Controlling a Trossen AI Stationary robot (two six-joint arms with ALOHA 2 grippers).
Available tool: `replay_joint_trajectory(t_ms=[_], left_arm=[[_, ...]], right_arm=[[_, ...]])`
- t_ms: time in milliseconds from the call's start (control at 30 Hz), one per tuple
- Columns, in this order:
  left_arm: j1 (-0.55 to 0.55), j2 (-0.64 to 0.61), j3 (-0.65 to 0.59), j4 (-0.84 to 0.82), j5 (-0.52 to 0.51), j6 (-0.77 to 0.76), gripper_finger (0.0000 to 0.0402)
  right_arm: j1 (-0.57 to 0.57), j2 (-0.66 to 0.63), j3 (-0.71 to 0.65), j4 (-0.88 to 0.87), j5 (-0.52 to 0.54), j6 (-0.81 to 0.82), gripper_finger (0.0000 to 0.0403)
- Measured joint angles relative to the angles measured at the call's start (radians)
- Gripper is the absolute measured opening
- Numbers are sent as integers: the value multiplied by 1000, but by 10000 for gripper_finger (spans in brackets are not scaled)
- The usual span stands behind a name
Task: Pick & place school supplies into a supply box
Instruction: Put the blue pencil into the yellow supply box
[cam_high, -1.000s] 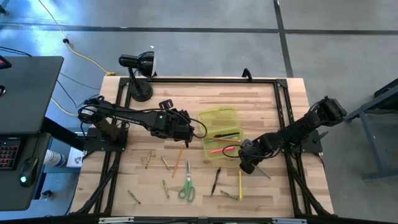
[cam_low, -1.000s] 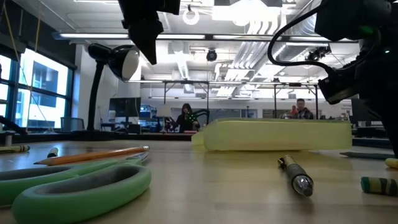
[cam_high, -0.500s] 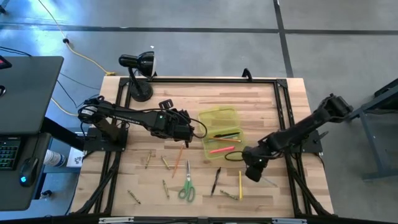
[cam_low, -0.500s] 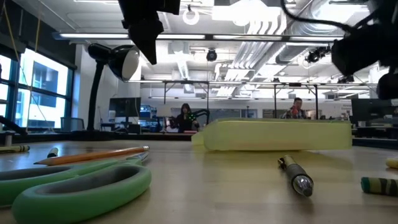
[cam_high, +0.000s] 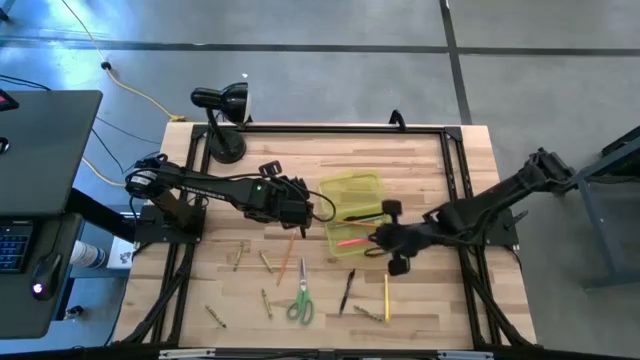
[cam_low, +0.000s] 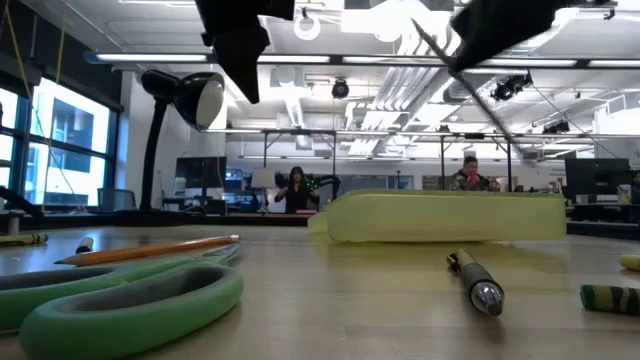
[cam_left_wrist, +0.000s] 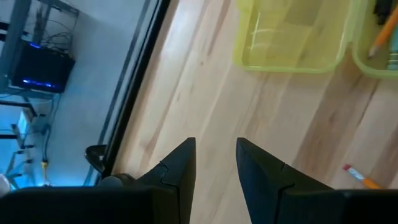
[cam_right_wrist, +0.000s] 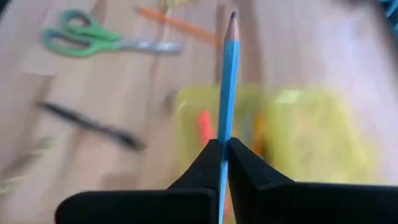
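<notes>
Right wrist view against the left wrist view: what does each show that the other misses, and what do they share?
Only the right wrist view shows the right gripper shut on a blue pencil, plus the green-handled scissors, a black pen and the red-pink marker in the supply box. Only the left wrist view shows the left gripper empty over bare wood, its fingers apart, and the table's dark edge rail. Both show the yellow-green box and an orange pencil on the wood.
</notes>
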Motion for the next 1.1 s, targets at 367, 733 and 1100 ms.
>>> replay_joint_trajectory(t_ms=[367, 733, 1100], left_arm=[[0, 0, 0, 13, 15, -1, 145], [0, 1, 0, 10, 15, -1, 145], [0, 1, 0, 10, 15, -1, 145]], right_arm=[[-271, 235, 109, -75, -253, -207, 0], [-312, 412, 162, -162, -362, -231, 0], [-312, 422, 165, -164, -347, -249, 18]])
